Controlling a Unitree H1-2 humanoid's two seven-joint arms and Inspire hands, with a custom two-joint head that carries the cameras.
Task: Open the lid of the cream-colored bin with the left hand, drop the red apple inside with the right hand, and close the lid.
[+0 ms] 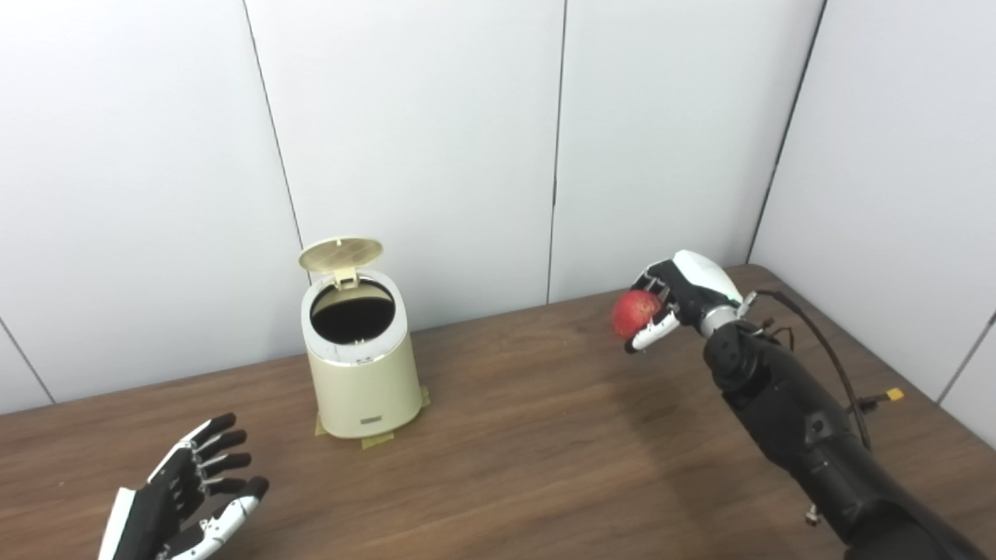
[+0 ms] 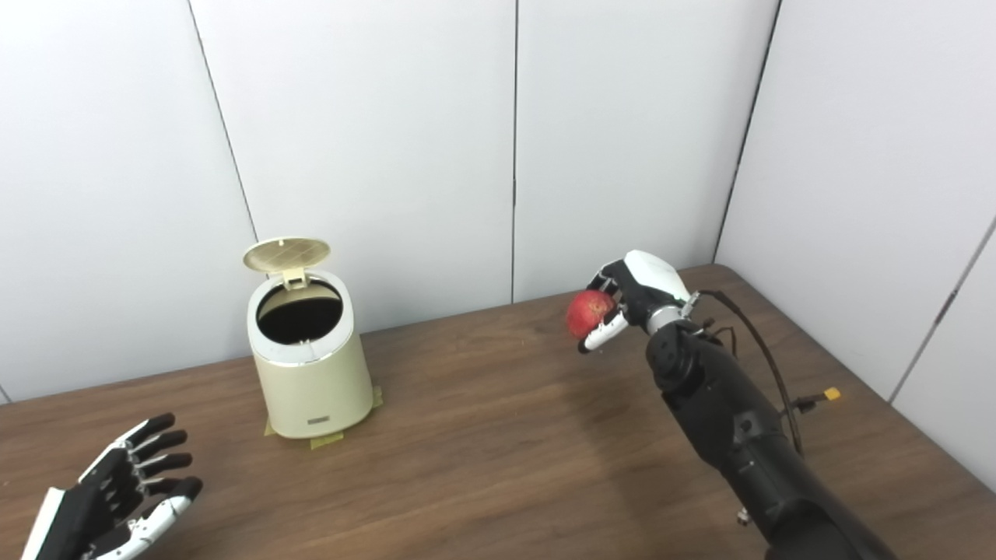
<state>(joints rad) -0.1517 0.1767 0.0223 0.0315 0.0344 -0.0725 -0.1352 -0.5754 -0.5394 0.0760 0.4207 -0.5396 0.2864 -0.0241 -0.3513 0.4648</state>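
On the wooden table: everything of the scene is standing or hovering over the brown wooden table (image 1: 506, 435), which is touching white wall panels (image 1: 420, 140) at its far edge.
Bin: the cream-colored round plastic bin (image 1: 363, 373) is standing upright in the left half of the table, nearer to the far edge than to the near edge.
Lid: the round cream lid (image 1: 341, 253) is standing open, tilted back on its hinge at the rear rim of the bin, and the dark inside is showing.
Tape: pieces of yellowish tape (image 1: 378, 440) are sticking out from under the base of the bin.
Left hand: the black and white left hand (image 1: 191, 494) is hovering near the near left corner of the table, well apart from the bin; its fingers are spreading apart and it is holding nothing.
Right hand: the black and white right hand (image 1: 675, 299) is gripping the apple, with fingers and thumb closing around it.
Apple: the round red apple (image 1: 636, 313) is being held in the air over the right half of the table, toward the far edge, well apart from the bin and not yet over its opening.
Right arm: the black right arm (image 1: 801, 428) is reaching in from the near right corner, with a dark cable (image 1: 832, 358) running along it.
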